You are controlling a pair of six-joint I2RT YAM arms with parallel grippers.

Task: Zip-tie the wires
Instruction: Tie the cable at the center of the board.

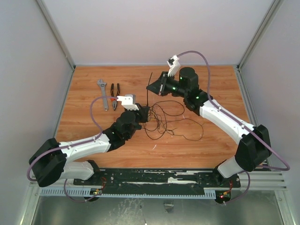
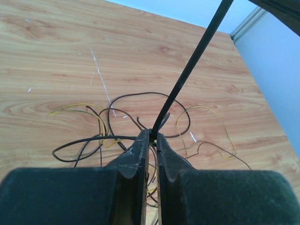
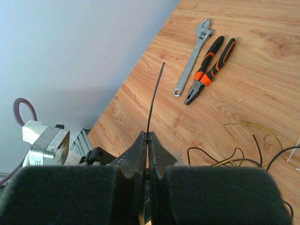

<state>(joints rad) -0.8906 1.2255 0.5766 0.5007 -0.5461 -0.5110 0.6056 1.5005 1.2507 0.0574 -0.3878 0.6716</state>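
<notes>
The zip tie is a straight black strip held upright between both grippers. My left gripper is shut on its lower end, just over the wires, a loose tangle of black and olive-yellow strands at mid-table. In the left wrist view the jaws pinch the zip tie, which rises to the upper right above the wires. My right gripper is shut on the strip higher up. In the right wrist view the zip tie's free tip pokes out beyond the jaws, and the wires lie at right.
Orange-handled pliers and a silver adjustable wrench lie side by side at the back left; both show in the right wrist view, pliers and wrench. White walls close in the wooden table on three sides.
</notes>
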